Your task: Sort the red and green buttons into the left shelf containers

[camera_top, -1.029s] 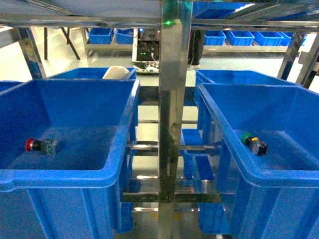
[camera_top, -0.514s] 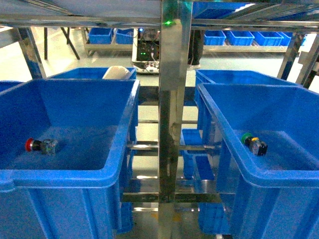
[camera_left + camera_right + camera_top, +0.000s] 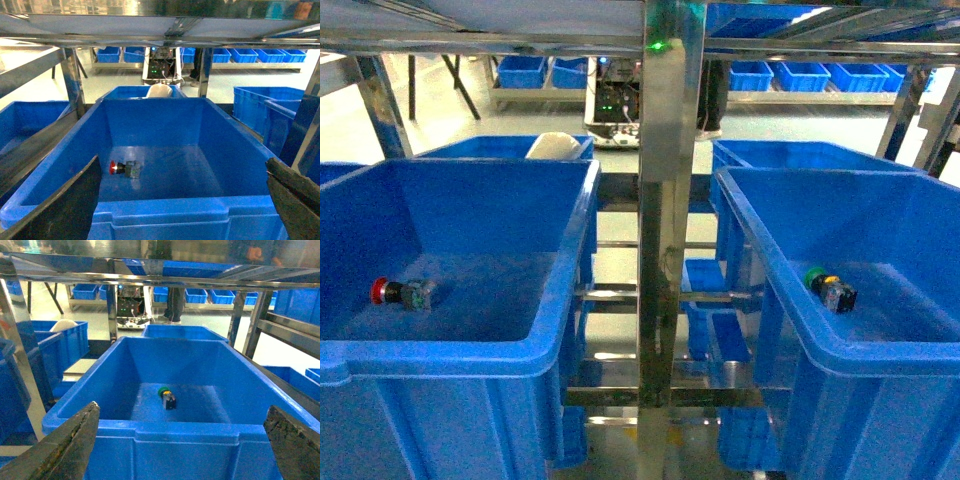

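The red button (image 3: 398,292) lies on its side on the floor of the big blue left shelf container (image 3: 450,350), left of the steel post. The green button (image 3: 830,289) lies in the blue bin (image 3: 880,360) right of the post. Neither gripper shows in the head view. In the left wrist view my left gripper (image 3: 182,160) hangs open in front of the container's near rim (image 3: 185,215), with the red button (image 3: 124,168) beyond it. My right gripper (image 3: 182,407) is open before the other bin's rim (image 3: 180,432), the green button (image 3: 167,397) inside.
A vertical steel shelf post (image 3: 665,200) stands between the two front bins. More blue bins (image 3: 510,148) sit behind on both sides, one holding a white object (image 3: 555,146). A steel shelf deck (image 3: 480,30) runs low overhead. Further racks of blue bins stand across the aisle.
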You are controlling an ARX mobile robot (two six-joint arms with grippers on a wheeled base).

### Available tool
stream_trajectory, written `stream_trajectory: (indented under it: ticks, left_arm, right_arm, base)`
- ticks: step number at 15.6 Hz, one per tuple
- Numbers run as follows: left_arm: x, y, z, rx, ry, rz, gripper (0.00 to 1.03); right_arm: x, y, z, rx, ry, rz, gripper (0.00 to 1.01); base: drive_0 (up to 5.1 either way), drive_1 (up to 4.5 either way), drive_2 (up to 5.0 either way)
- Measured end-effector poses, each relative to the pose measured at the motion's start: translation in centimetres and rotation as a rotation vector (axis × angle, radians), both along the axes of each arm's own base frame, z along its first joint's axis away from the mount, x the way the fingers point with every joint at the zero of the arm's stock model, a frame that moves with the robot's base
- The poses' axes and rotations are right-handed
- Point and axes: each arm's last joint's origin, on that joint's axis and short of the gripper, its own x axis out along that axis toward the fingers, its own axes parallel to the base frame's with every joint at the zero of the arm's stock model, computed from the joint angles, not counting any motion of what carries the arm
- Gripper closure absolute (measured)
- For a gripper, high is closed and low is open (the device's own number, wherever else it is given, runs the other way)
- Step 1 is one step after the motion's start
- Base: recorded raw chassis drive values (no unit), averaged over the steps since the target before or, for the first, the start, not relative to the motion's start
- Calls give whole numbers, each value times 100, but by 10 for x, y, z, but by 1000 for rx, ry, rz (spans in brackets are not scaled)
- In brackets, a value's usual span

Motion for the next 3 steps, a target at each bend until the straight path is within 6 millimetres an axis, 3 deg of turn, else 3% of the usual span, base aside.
stream_trajectory:
  ticks: [3]
  left_arm:
    - [0, 0, 0, 0, 0, 0, 5]
  right_arm:
    - [0, 0, 0, 0, 0, 0, 3]
  base:
    - [0, 0, 0]
